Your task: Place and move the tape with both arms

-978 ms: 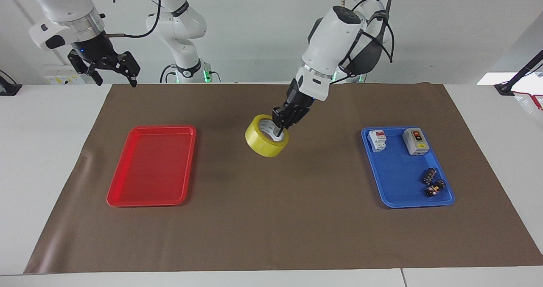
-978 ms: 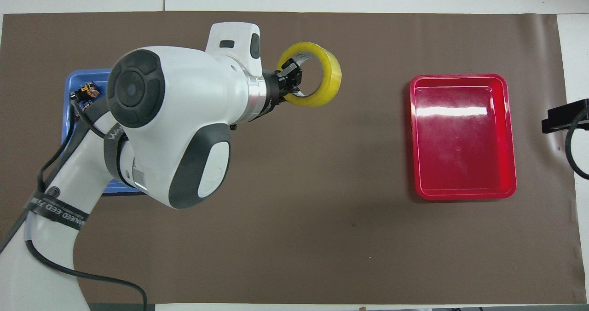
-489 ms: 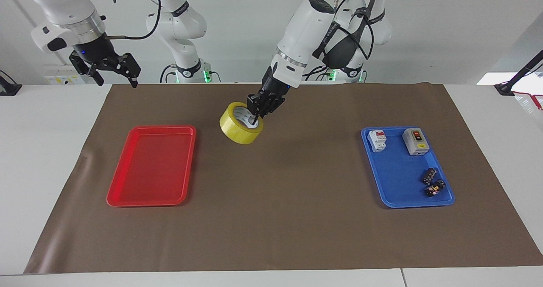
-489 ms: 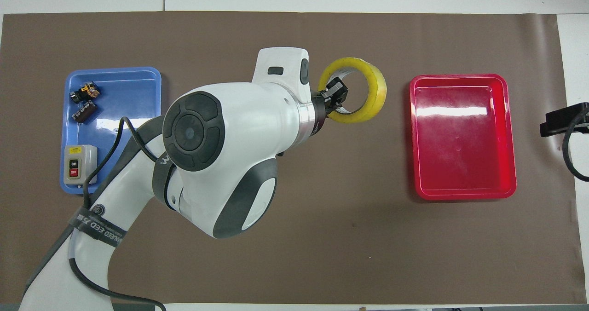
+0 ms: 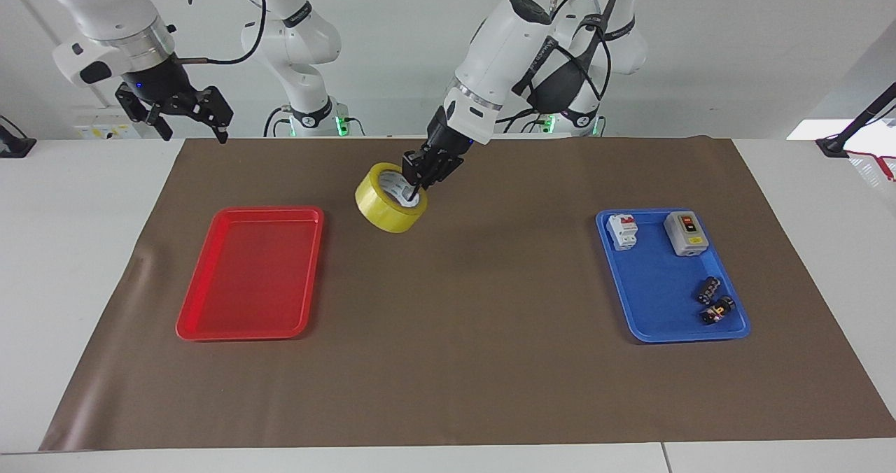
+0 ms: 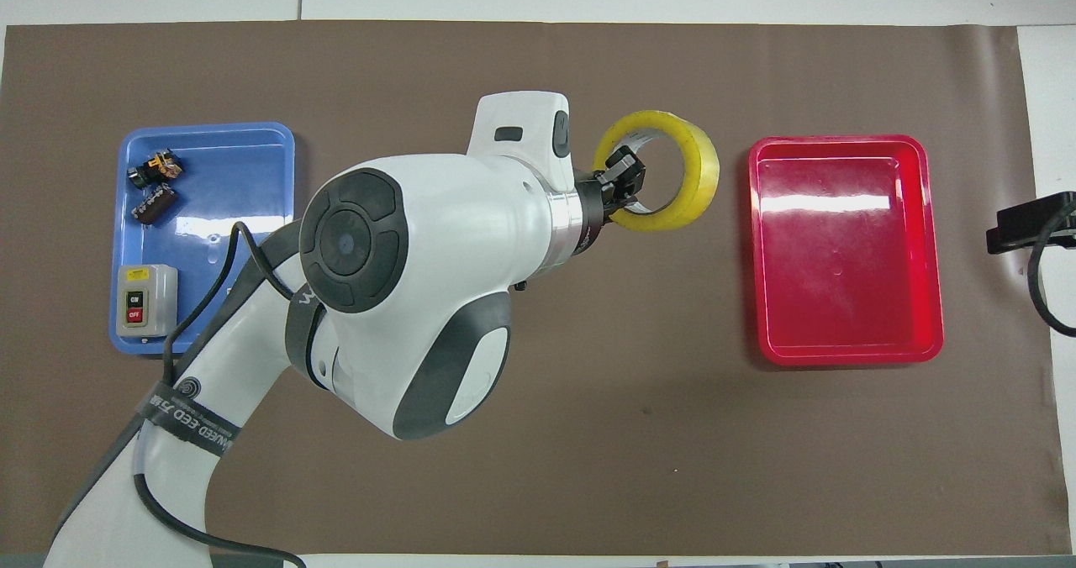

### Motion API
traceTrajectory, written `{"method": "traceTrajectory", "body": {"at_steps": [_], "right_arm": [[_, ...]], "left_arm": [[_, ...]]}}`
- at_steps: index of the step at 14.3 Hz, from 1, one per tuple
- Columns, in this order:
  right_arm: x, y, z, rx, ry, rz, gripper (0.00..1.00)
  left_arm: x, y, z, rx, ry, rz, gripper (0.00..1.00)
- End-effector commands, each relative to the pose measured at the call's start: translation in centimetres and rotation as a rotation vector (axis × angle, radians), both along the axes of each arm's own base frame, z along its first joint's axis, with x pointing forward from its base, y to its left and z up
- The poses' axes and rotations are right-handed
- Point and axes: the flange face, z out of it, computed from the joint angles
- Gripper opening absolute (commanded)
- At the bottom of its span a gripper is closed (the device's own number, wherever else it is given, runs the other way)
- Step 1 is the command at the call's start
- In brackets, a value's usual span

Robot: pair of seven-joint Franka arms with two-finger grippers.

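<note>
While the tape (image 5: 391,198) hangs tilted in the upper middle of the facing view, clear of the brown mat (image 5: 448,389), the job looks roughly at its midpoint. The left gripper (image 5: 417,179) has its fingers clenched on the roll's wall, one reaching down into the white core, and the roll rides over bare mat just beside the red tray (image 5: 210,322), toward the middle of the bench. In the overhead view the same roll (image 6: 696,165) sits right of centre, close to the red tray (image 6: 929,240) yet not over it.

What seems done: the roll is off the surface and in the left arm's grip, well away from the blue tray (image 5: 651,319) at the right of the facing view, which holds a white breaker (image 5: 622,231), a grey switch box (image 5: 685,233) and two small black parts (image 5: 712,299).

What seems left: setting the roll down or passing it over, then the second arm's share. The right gripper (image 5: 189,119) waits raised at the upper left of the facing view, its fingers released and empty, over the bench edge next to the mat's corner. The red tray is empty, so it is probably the goal, though that is my reading only.
</note>
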Motion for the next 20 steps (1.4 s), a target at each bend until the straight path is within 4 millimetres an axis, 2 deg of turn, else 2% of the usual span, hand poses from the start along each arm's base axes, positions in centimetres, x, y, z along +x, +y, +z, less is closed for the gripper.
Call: {"method": "traceTrajectory", "body": {"at_steps": [1, 20], "right_arm": [[-0.63, -0.10, 0.09, 0.016, -0.004, 0.016, 1.00], [-0.60, 0.22, 0.10, 0.016, -0.005, 0.019, 1.00]], "left_arm": [[0.09, -0.59, 0.73, -0.046, 0.009, 0.009, 0.00], [-0.04, -0.43, 0.15, -0.031, 0.018, -0.002, 0.00]]}}
